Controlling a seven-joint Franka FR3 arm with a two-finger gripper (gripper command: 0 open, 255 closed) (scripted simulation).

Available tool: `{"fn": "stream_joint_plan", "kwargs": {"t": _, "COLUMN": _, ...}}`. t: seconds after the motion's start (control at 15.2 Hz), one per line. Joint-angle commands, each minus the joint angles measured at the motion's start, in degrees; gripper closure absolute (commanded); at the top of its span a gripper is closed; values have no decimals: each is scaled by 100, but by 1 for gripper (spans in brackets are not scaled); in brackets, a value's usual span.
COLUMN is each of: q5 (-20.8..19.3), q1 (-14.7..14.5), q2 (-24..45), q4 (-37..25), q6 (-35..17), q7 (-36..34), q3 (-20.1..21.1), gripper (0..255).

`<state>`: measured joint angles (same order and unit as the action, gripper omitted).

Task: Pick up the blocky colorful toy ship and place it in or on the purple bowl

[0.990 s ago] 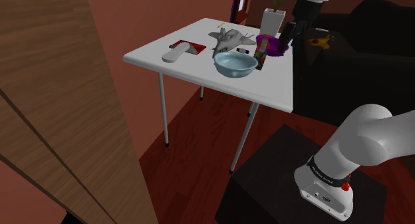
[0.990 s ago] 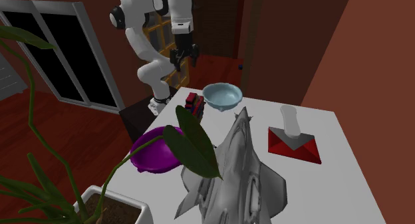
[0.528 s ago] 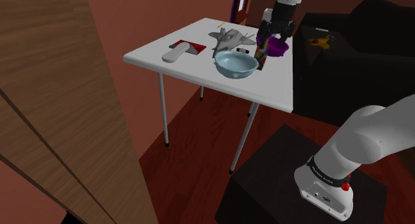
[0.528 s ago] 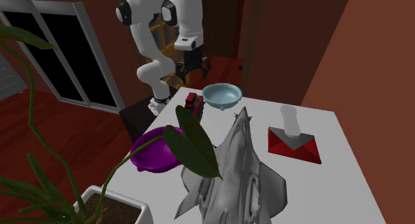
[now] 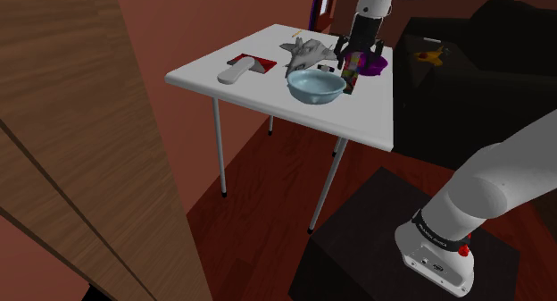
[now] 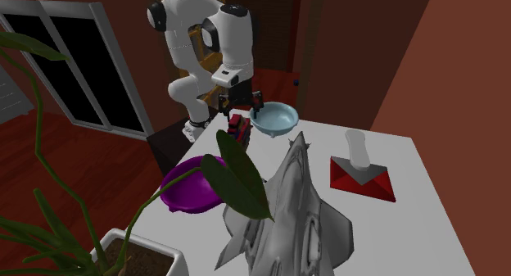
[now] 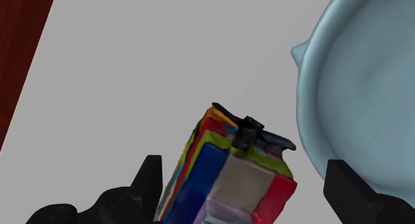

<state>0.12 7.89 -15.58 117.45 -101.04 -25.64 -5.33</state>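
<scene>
Shoulder view: gripper [image 5: 358, 54] is seen above toy ship [image 5: 351, 77], purple bowl [image 5: 376, 67] near.
Second exterior view: toy ship stands on white table [image 6: 409, 233], beside pale bowl [image 6: 274, 117].
Wrist view: fingers [image 7: 149, 179] spread, toy ship between (untouched); approach step; descent and closing are needed.

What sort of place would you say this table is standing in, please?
Most likely a living room in a house: a small white table stands on a reddish wooden floor, with a potted plant, what looks like a dark sofa nearby, and glazed doors along one wall.
</scene>
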Motion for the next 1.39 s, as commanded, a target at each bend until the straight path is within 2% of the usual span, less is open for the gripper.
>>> {"fn": "stream_joint_plan", "kwargs": {"t": 0.0, "q5": 3, "q1": 5, "q2": 15, "q4": 137, "q6": -153, "q7": -11, "q3": -4, "gripper": 0}}
{"fn": "stream_joint_plan", "kwargs": {"t": 0.2, "q5": 4, "q1": 4, "q2": 20, "q4": 330, "q6": -351, "q7": -11, "q3": -4, "gripper": 0}}
{"fn": "stream_joint_plan", "kwargs": {"t": 0.73, "q5": 5, "q1": 6, "q2": 21, "q4": 330, "q6": -351, "q7": -10, "q3": -3, "gripper": 0}}
{"fn": "stream_joint_plan", "kwargs": {"t": 0.79, "q5": 5, "q1": 5, "q2": 22, "q4": 328, "q6": -351, "q7": -11, "q3": -2, "gripper": 255}}
{"fn": "stream_joint_plan", "kwargs": {"t": 1.32, "q5": 7, "q1": 6, "q2": 52, "q4": 303, "q6": -356, "q7": -7, "q3": -4, "gripper": 255}}
